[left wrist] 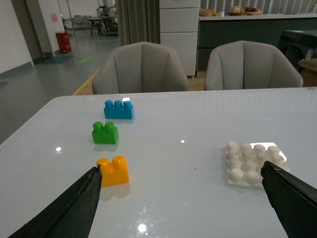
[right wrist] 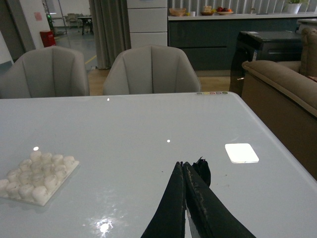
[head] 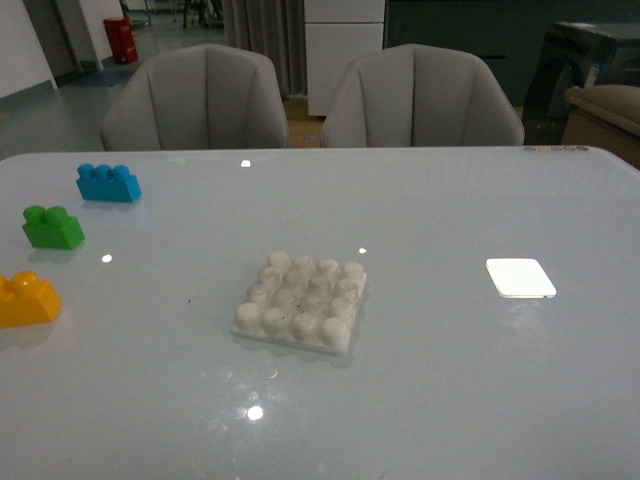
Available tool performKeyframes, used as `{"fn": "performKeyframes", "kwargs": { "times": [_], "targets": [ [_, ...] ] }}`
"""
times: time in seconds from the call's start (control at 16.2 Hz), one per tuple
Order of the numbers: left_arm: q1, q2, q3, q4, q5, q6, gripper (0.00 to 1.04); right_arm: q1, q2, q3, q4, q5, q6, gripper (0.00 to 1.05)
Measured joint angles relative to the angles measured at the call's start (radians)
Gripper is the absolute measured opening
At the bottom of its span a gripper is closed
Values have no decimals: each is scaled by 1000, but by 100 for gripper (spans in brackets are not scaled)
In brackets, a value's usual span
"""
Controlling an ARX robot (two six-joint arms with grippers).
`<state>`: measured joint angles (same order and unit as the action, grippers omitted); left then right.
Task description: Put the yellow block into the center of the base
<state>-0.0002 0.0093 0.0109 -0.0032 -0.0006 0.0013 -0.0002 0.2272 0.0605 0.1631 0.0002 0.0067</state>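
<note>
Your surface (head: pixel 450 390) fills the front view. Over it the left tool (left wrist: pixel 181 168) hangs spread wide, holding nothing; the right tool (right wrist: pixel 184 166) has its fingers pressed together on nothing. The white studded base (head: pixel 300 302) lies near the middle. The yellow block (head: pixel 27 300) sits upright at the far left, well apart from the base, just beside the green brick (head: pixel 53 228).

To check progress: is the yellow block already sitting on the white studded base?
No, the yellow block lies well apart to the left of the base, which carries nothing.
</note>
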Motion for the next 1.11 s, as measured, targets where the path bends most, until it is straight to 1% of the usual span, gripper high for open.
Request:
{"fn": "performKeyframes", "kwargs": {
  "times": [0.19, 0.25, 0.31, 0.68, 0.74, 1.11],
  "targets": [
    [0, 0, 0, 0, 0, 0, 98, 0, -42, -14, -21, 0, 0, 2],
    [0, 0, 0, 0, 0, 0, 98, 0, -171, -34, -159, 0, 0, 2],
    [0, 0, 0, 0, 0, 0, 98, 0, -221, -48, -161, -1, -1, 2],
    [0, 0, 0, 0, 0, 0, 98, 0, -223, -48, -166, 0, -2, 2],
    [0, 0, 0, 0, 0, 0, 98, 0, -223, -48, -166, 0, -2, 7],
    [0, 0, 0, 0, 0, 0, 98, 0, -223, -48, -166, 0, -2, 83]
  ]
}}
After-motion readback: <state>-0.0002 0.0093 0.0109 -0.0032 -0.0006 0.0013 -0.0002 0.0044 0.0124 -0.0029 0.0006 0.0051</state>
